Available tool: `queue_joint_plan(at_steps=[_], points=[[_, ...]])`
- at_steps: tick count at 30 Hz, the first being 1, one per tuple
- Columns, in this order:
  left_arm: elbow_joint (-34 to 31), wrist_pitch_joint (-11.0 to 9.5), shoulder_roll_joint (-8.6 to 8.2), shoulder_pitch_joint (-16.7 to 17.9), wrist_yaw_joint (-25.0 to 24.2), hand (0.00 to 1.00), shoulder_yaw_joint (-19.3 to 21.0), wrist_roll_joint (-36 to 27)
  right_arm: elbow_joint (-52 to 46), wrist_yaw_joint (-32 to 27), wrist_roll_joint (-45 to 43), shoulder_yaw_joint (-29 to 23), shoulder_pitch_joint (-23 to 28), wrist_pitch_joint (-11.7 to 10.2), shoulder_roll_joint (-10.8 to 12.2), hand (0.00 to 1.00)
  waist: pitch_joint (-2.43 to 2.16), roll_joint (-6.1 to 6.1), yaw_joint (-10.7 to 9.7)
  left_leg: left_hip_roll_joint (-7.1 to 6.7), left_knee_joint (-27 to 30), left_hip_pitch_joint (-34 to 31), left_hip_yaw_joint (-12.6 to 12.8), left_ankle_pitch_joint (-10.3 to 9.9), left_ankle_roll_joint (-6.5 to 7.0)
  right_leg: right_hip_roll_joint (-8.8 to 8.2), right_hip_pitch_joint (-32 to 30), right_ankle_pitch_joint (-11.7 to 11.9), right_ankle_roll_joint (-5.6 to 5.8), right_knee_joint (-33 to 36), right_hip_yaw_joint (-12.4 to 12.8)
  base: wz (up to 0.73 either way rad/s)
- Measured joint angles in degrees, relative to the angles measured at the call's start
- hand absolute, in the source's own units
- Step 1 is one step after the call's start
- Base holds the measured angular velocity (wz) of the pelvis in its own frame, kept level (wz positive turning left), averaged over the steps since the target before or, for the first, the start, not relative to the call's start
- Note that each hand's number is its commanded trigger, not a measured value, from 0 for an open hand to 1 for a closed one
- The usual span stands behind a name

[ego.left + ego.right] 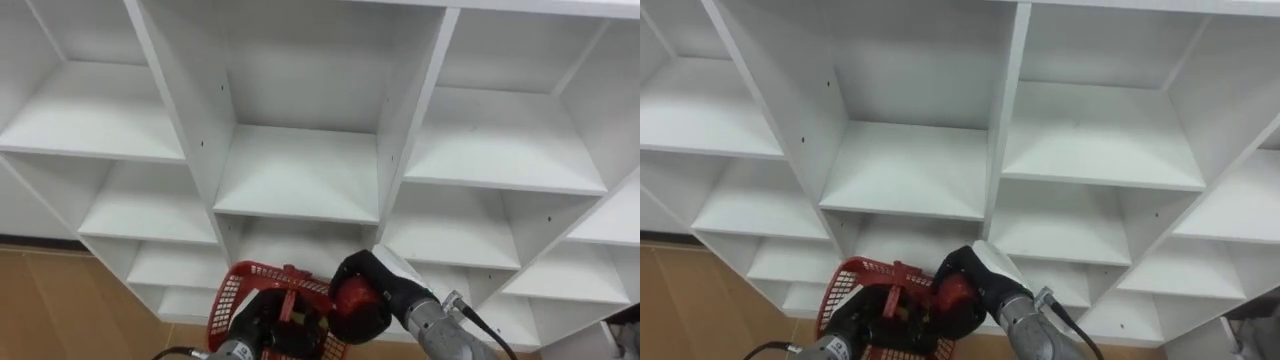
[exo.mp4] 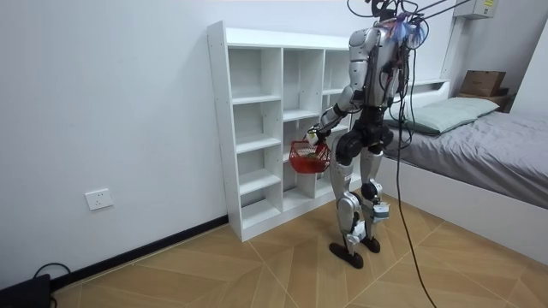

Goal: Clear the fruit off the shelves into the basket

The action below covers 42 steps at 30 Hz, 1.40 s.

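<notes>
The robot stands close up to the white closet (image 1: 300, 170), facing its open shelves, with the bed (image 2: 501, 141) behind it at the room view's right. The left robot hand (image 1: 262, 325) is low and near, clenched round the handle of the red basket (image 1: 232, 290), though its fingers sit at the picture's lower edge and the grip looks firm rather than being plainly so. The right robot hand (image 1: 372, 282) is just right of the basket, curled round a red fruit (image 1: 352, 302), likely an apple, which it holds at the basket's right rim and not yet inside.

The risk from here is in the drop. The fruit hangs over the rim more than over the middle, so letting go now could send it glancing off the wire edge and down to the wooden floor. The basket hangs from one handle, so a knock from the right robot hand or a sudden load on one side might tip or swing it. The closet's lower shelf edge is also near both hands and could catch a wrist.
</notes>
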Motion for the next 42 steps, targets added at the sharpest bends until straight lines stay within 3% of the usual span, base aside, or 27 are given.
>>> queue_joint_plan(at_steps=[5,10,22,30,42], points=[[-0.05,0.00,0.17,0.00,0.00,1.00,0.02,-0.11,3.35,-0.29,3.68,0.02,-1.13,0.00,0.03,1.00,-0.36,-0.55,-0.01,-0.02,0.06,-0.17,-0.36,0.00,0.00,-0.06,0.21,0.01,0.00,-0.44,-0.61,0.04],[-0.56,0.00,0.16,-0.01,0.05,1.00,0.13,-0.10,3.45,-0.68,6.76,-0.05,-1.15,0.00,0.01,1.00,-0.39,-0.51,-0.09,-0.02,0.07,-0.19,-0.40,0.00,0.00,-0.06,0.27,0.02,-0.01,-0.46,-0.69,0.00],[-0.51,0.00,0.06,0.02,-0.35,1.00,-0.16,0.09,8.02,-1.18,14.00,-0.01,-2.79,-0.16,0.94,1.00,0.26,0.38,-0.48,-0.02,0.02,-0.68,-1.13,-0.01,0.01,-0.09,0.42,0.03,-0.02,-0.45,-1.46,0.02],[0.35,0.01,0.19,0.04,0.87,1.00,-0.97,-0.03,11.92,-0.71,24.64,0.16,-2.72,-0.12,1.11,1.00,0.29,0.38,-0.82,-0.07,0.01,-0.78,-2.18,-0.05,0.00,-0.24,0.77,0.01,0.02,-0.69,-2.76,0.07],[1.85,2.75,0.28,0.04,0.72,1.00,-1.07,-0.14,13.28,-0.76,33.98,-1.23,-3.13,-0.02,1.20,1.00,0.15,0.28,-2.19,-0.10,0.50,-0.73,-2.15,-0.06,-0.02,-0.28,1.02,-0.02,0.05,-0.70,-2.78,0.00]])
